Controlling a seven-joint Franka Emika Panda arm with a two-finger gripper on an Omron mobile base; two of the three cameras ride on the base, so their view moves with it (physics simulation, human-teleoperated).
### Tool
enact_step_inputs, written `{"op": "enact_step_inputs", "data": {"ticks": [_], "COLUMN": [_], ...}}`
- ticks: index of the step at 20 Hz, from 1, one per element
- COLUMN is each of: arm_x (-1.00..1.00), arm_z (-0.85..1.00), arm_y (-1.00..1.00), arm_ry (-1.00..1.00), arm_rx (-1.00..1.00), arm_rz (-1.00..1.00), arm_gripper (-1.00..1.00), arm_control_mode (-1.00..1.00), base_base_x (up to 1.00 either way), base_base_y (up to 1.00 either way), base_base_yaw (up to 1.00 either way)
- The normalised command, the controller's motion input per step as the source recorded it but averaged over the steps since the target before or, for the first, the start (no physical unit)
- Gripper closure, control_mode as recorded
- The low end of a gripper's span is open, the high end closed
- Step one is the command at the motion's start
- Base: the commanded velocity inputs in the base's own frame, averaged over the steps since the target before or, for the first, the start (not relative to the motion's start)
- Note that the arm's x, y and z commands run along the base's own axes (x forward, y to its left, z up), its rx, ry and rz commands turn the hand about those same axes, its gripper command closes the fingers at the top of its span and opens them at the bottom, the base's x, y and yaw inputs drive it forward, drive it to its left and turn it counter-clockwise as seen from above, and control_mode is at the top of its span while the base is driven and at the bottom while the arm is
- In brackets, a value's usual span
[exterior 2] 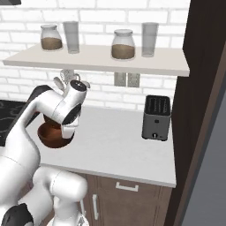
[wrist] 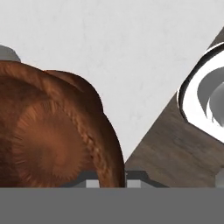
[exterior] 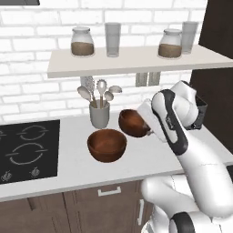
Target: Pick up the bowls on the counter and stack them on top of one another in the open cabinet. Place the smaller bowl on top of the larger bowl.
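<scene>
Gripper: my two-finger gripper [exterior: 144, 124] is pressed tight on the rim of a glossy reddish-brown wooden bowl [exterior: 132, 122], which I hold tilted and clear of the counter surface.
Held bowl: in the hand view its grained inside [wrist: 48, 144] lies close against my fingertips; I judge it the smaller bowl, though the tilt and nearness make its width hard to compare.
Other bowl: the wide, deep reddish-brown wooden bowl [exterior: 107, 144] rests upright on the long off-white countertop [exterior: 73, 168], just beside and below the held one, in front of the grey utensil cup [exterior: 99, 114] with its pale spoons.
Shelf: the long, thin off-white wall shelf [exterior: 132, 61] carries two lidded glass jars with brown contents [exterior: 82, 42] and two clear tumblers [exterior: 112, 39]; neither bowl is on it.
Right base view: my arm covers most of the bowls; only a brown bowl [exterior 2: 54, 136] shows under my wrist, and a dark toaster [exterior 2: 156, 117] stands well apart on the counter.
Done: one bowl is gripped and lifted.
Left: both bowls have yet to reach the shelf. Since the smaller must end on top, I judge that this one should go into the wide bowl on the counter next, so no re-stack is needed.
</scene>
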Motion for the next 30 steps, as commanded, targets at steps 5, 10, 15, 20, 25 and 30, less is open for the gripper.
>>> {"op": "enact_step_inputs", "data": {"ticks": [5, 10, 15, 20, 25, 30], "arm_x": [0.31, 0.47, 0.22, 0.31, 0.26, 0.16], "arm_z": [-0.26, -0.45, -0.53, -0.37, -0.31, -0.28], "arm_y": [0.44, 0.41, 0.31, 0.32, 0.08, 0.0], "arm_ry": [0.02, -0.03, -0.08, -0.06, -0.04, -0.01], "arm_rx": [-0.02, -0.13, -0.14, -0.11, -0.09, -0.07], "arm_rz": [0.13, 0.08, 0.09, 0.06, 0.03, 0.01], "arm_gripper": [1.0, 1.0, 1.0, 1.0, 1.0, 1.0], "arm_control_mode": [-1.0, -1.0, -1.0, -1.0, -1.0, -1.0], "base_base_x": [0.0, 0.0, 0.0, 0.0, 0.0, 0.0], "base_base_y": [0.0, 0.0, 0.0, 0.0, 0.0, 0.0], "base_base_yaw": [0.0, 0.0, 0.0, 0.0, 0.0, 0.0]}}
